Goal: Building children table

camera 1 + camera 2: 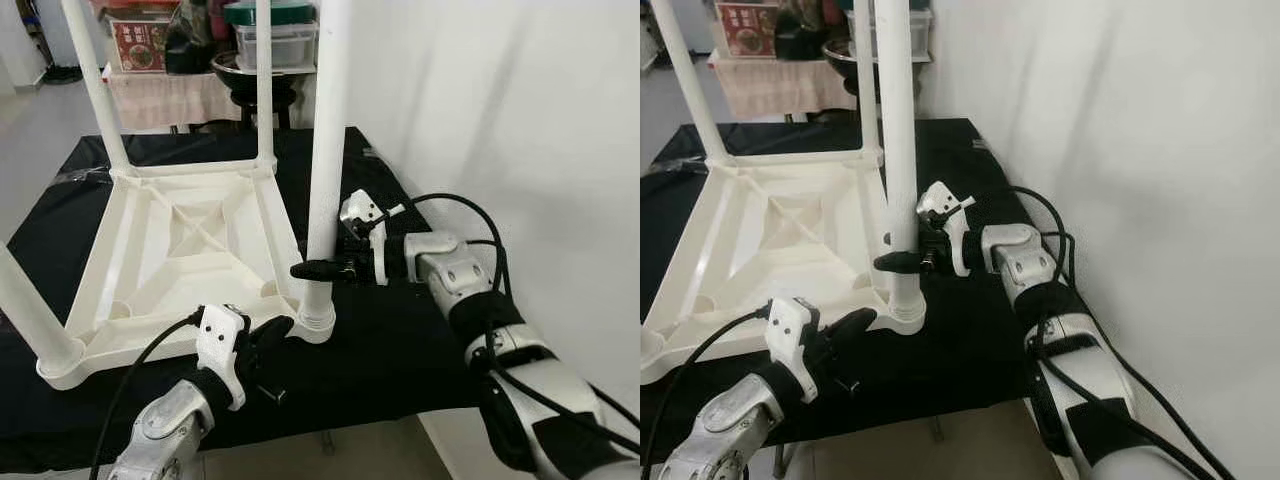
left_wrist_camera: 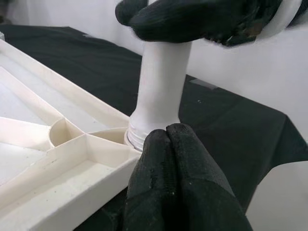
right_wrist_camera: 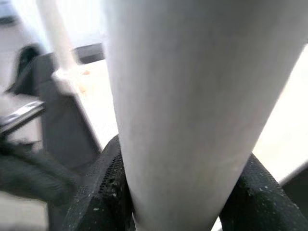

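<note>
While the white plastic children's tabletop (image 1: 170, 250) lies upside down on the black-covered work table (image 1: 400, 340), the step in hand looks like seating the near right leg in its corner socket. That white tubular plastic leg (image 1: 327, 150) stands upright in the white round socket collar (image 1: 315, 318), with thread rings visible at its foot in the left wrist view, so the next move probably calls for twisting or pressing it down until it sits firm. Reaching in from the right, the right gripper (image 1: 322, 269) clamps its two black fingers around the leg just above the collar. Meanwhile the left gripper (image 1: 270, 335), fingers pressed together and holding nothing, rests its tips against the tabletop's near corner beside the collar.
</note>
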Tool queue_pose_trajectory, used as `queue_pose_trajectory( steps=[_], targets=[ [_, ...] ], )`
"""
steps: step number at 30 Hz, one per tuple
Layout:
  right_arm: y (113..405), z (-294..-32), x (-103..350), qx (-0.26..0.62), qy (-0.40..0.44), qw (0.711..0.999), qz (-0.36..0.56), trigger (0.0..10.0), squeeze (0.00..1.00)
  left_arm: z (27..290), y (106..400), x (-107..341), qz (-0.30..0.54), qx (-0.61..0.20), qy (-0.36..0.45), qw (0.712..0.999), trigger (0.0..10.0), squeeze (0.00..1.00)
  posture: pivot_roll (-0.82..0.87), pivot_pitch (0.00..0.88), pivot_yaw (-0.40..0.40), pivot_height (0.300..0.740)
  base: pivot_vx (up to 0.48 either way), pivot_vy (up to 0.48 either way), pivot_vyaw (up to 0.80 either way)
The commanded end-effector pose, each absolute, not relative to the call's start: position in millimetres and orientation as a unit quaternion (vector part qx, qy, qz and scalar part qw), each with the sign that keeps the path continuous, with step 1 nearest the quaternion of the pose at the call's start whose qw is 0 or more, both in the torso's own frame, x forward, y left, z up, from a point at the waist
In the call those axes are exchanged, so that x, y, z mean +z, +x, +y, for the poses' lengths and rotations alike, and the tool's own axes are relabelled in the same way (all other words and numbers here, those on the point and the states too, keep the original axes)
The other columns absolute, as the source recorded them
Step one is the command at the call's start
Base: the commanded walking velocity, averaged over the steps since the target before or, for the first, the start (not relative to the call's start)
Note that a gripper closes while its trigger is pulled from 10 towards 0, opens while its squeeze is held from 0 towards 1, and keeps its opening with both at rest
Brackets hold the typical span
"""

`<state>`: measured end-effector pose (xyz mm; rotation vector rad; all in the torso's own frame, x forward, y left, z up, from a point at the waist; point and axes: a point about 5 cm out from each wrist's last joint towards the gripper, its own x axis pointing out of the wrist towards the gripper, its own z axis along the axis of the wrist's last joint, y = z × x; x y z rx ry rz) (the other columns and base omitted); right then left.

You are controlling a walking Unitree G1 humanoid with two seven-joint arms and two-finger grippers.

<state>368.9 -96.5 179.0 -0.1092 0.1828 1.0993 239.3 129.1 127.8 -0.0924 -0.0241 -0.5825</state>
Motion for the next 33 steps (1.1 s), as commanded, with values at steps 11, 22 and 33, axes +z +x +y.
queue_pose_trajectory(
  steps=[11,22,33],
  targets=[
    [336,-88,120,0.262,-0.072,0.945,0.18,0.0,0.0,135,239,128,-0.003,-0.293,-0.037,0.955,10.0,0.0,0.03,0.0,-0.042,0.74,0.0,0.0,0.0],
    [332,-77,134,0.225,-0.031,0.958,0.178,10.0,1.0,138,239,129,-0.005,-0.28,-0.037,0.959,10.0,0.0,0.02,0.0,-0.034,0.74,0.0,0.0,0.0],
    [336,-72,174,0.509,-0.082,0.854,0.072,10.0,0.0,135,240,129,-0.003,-0.288,-0.039,0.957,10.0,0.0,0.03,0.0,-0.047,0.74,0.0,0.0,0.0]
  ],
)
